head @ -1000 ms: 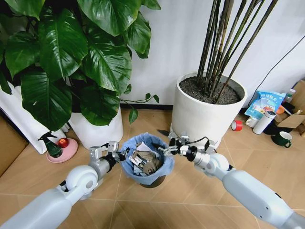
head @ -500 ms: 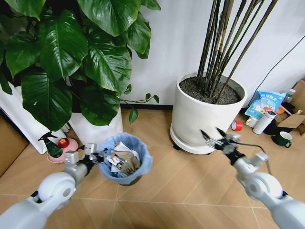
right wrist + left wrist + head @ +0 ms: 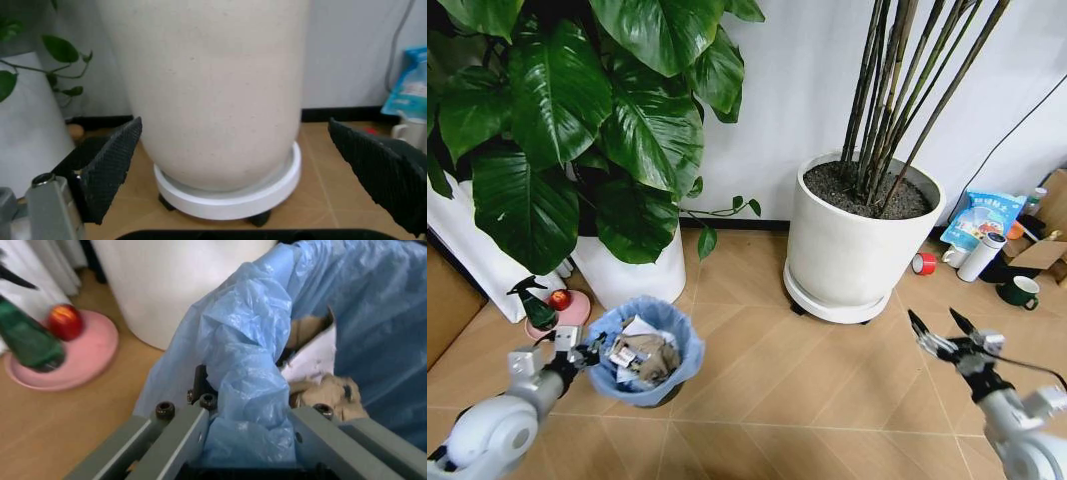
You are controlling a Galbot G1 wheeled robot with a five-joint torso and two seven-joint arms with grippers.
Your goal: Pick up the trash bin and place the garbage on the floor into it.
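Your left gripper (image 3: 579, 352) sits low at the left of the head view, its fingers (image 3: 180, 440) closed on the rim of the trash bin (image 3: 642, 352), pinching the light-blue plastic bag (image 3: 247, 390) between them. In the left wrist view you see the bag bunched up and folded over the rim right where the fingers clamp it. The bin is in front of the big white plant pot (image 3: 632, 270) that holds the broad-leafed plant, and just beside the pink dish (image 3: 557, 315) with the green spray bottle (image 3: 535, 305) and a red, apple-like thing (image 3: 559, 299) on it. You cannot tell from these views whether the bin's base rests on the floor (image 3: 767, 380) or hangs just above it.

The garbage (image 3: 639, 355) is inside the bin: crumpled white paper and brownish pieces piled near the top of the bag.

Your right gripper (image 3: 949, 333) hangs at the lower right of the head view, well apart from the bin, with its fingers (image 3: 110, 165) spread wide and holding nothing. The right wrist view looks between them at the round white pot (image 3: 213, 90) on its wheeled white saucer (image 3: 230, 192), the pot with the tall thin stems.

To the right of that pot, by the wall, lie a blue-and-white bag (image 3: 984, 215), a white cylinder (image 3: 980, 256), a roll of red tape (image 3: 924, 263) and a dark green mug (image 3: 1019, 291).
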